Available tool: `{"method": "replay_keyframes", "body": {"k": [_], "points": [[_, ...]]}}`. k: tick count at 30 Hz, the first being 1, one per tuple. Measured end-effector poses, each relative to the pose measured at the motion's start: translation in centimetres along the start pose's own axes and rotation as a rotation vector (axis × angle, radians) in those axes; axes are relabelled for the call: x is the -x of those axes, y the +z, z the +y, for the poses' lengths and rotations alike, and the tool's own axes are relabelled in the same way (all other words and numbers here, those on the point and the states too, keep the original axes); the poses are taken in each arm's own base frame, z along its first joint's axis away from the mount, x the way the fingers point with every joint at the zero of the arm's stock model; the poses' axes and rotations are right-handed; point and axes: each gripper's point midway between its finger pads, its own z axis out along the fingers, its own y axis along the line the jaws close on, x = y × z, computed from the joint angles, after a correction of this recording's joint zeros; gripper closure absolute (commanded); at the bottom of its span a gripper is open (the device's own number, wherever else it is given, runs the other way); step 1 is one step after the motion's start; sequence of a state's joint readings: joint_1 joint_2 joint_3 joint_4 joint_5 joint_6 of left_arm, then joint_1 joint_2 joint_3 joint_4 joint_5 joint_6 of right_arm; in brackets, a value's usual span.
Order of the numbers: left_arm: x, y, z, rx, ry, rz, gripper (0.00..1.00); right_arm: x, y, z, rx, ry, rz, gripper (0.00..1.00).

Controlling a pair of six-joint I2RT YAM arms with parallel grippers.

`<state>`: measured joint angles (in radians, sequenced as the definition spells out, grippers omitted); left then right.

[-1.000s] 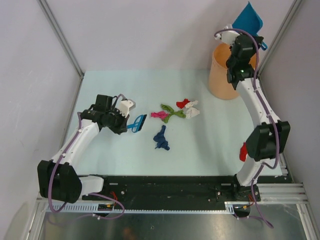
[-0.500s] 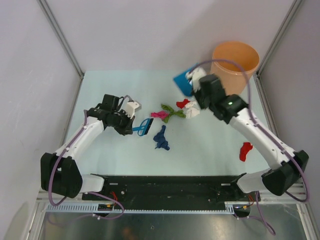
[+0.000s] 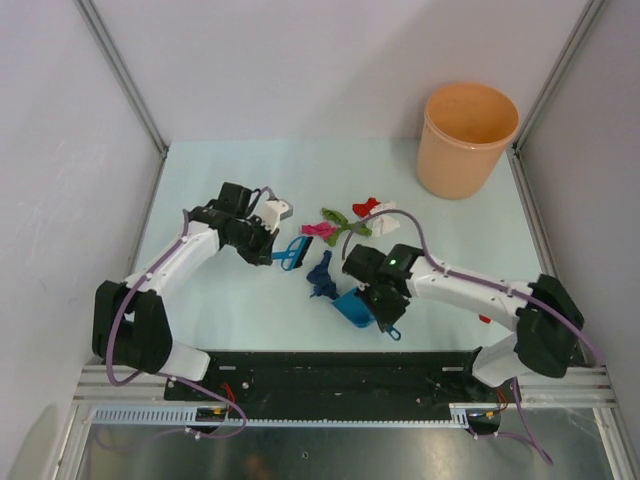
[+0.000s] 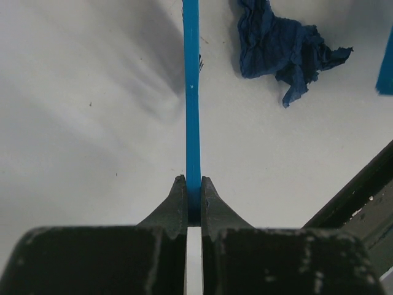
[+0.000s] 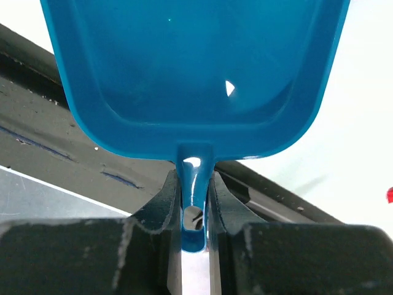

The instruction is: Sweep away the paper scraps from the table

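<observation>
We see the dustpan as smooth, glossy blue plastic, with a bright highlight on its floor. The brush, seen edge-on, looks like the same smooth blue plastic. The left gripper and right gripper are matt black, scuffed pale along the edges. The table is matt and finely speckled. The paper scraps are crumpled. Near them, the dark blue wad is wrinkled and dull, paper or perhaps cloth. The far right bucket looks like smooth orange plastic.
</observation>
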<state>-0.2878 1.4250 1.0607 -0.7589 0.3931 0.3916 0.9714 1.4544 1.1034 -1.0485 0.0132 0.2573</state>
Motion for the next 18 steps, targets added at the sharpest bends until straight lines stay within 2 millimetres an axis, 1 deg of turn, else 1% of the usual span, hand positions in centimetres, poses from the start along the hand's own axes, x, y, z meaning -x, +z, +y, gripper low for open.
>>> {"method": "replay_keyframes", "body": {"k": [5,8,10,14,16,18], "points": [[0.5,0.9,-0.4,-0.010,0.024,0.011,1.00,-2.1,2.7,2.1,-0.023,-0.035,0.139,1.00],[0.7,1.3,-1.0,-0.024,0.045,0.013,1.00,-3.1,4.0,2.7,-0.043,-0.061,0.190,1.00],[0.9,1.5,-1.4,-0.036,0.057,0.012,1.00,-2.9,4.6,2.6,-0.058,-0.058,0.191,1.00],[1.3,2.0,-2.7,-0.077,0.084,0.004,1.00,-1.6,5.7,2.3,-0.082,-0.056,0.150,1.00],[1.4,2.1,-3.7,-0.114,0.102,0.001,1.00,-0.8,6.3,2.2,-0.091,-0.058,0.123,1.00],[1.5,2.2,-5.3,-0.170,0.130,-0.002,1.00,0.1,6.8,2.1,-0.094,-0.061,0.093,1.00]]}}
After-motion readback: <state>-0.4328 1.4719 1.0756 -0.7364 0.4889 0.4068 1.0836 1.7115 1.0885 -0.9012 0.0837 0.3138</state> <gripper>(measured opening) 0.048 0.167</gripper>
